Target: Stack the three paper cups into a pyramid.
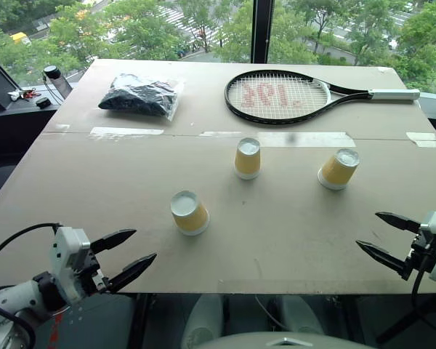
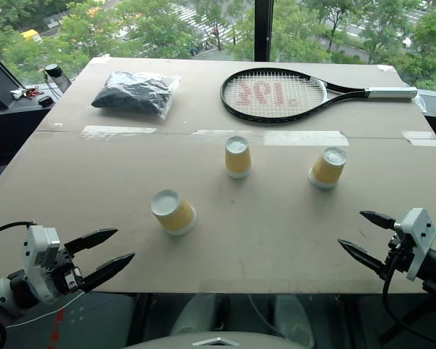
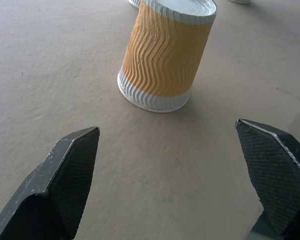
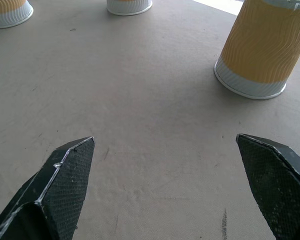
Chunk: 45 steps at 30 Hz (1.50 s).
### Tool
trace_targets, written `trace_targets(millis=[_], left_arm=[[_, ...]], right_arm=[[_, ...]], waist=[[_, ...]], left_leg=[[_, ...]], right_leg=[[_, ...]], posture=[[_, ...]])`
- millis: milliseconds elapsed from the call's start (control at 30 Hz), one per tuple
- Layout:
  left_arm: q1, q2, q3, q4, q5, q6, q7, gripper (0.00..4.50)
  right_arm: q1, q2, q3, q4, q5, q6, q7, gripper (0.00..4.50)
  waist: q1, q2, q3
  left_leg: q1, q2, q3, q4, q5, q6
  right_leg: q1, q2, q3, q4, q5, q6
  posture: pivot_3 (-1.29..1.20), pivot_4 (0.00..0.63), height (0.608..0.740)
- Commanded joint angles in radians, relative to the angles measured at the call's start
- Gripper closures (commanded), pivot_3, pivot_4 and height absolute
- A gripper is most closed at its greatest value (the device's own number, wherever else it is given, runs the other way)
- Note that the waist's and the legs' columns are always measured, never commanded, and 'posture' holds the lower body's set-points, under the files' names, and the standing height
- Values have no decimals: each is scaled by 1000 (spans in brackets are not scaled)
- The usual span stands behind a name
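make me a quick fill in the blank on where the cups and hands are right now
1. The three paper cups stand apart, each turned ____ down.
2. Both the left hand and the right hand are ____ and hold nothing.
3. Beyond the cups lies a ____ with a white grip.
4. The dark bag lies to the racket's ____.

Missing words: upside; open; racket; left

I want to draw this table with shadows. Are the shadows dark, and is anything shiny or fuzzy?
In the left eye view, the three upside-down yellow-orange paper cups cast only faint, soft shadows; the strips of clear tape across the tan board shine pale. In the left wrist view, the near cup looks sharp and the open left end effector has fingers that look big.
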Motion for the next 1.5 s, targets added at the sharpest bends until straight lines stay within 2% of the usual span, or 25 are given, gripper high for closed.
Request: trace_targets(millis=[33,100,200,433,633,867,967,1033,1067,1100,1367,1500], left_arm=[[-11,-14,-2,-9,-8,-27,3,0],[-31,-34,-13,-22,-14,-43,15,0],[-70,-40,-27,-29,7,-43,49,0],[-176,-10,-128,-47,34,-12,93,0],[-316,-11,-240,20,98,-29,122,0],[-448,-33,-341,128,158,-72,122,0],[-496,-42,-363,194,156,-118,77,649],[-527,-47,-374,239,160,-151,52,1298],[-539,-49,-379,256,162,-164,41,1770],[-550,-51,-382,271,163,-175,31,1893],[-698,-78,-442,406,179,-231,-33,1893],[-828,-117,-529,466,227,-205,-35,1893]], right_arm=[[-25,20,9,-63,20,6,-31,16],[-49,43,34,-111,55,29,-52,16],[-52,47,54,-168,75,0,-5,16],[-133,-7,119,-249,196,55,89,16],[-179,-18,151,-262,189,7,153,16],[-100,12,138,-274,161,-48,156,16],[-63,24,127,-291,155,-59,135,0],[-40,32,124,-305,151,-64,118,0],[-30,34,123,-309,147,-68,113,0],[-22,37,124,-314,142,-70,106,0],[35,65,132,-358,101,-94,40,0],[45,84,125,-388,91,-99,-12,0]], waist=[[0,0,0],[-1,0,0],[0,0,0],[2,0,0],[6,1,0],[9,0,0],[5,1,0],[8,1,0],[9,1,0],[9,1,0],[19,1,0],[21,1,0]], left_leg=[[0,0,0,0,0,0],[0,0,0,0,0,0],[0,0,0,0,0,0],[0,0,-1,0,0,1],[0,0,-1,0,0,1],[-1,0,-1,0,0,1],[-1,0,-1,0,0,1],[-1,0,-1,1,0,1],[-1,0,-2,1,0,1],[-1,0,-2,1,0,1],[-1,-1,-2,1,0,1],[-2,-1,-2,2,0,1]], right_leg=[[0,0,0,0,0,0],[0,0,0,-1,0,0],[0,0,0,0,0,0],[1,0,-1,-1,0,0],[0,0,-2,-1,0,0],[0,1,-2,-1,0,1],[0,1,-2,-1,0,1],[0,1,-2,-1,0,1],[0,1,-3,-1,0,1],[0,1,-3,0,0,1],[0,1,-3,0,0,1],[0,1,-3,0,0,1]], posture=[[0,150,740],[0,150,740],[0,150,740],[0,150,740],[0,150,740],[0,150,740],[0,150,740],[0,150,740],[0,150,740],[0,150,740],[0,150,740],[0,150,740]])
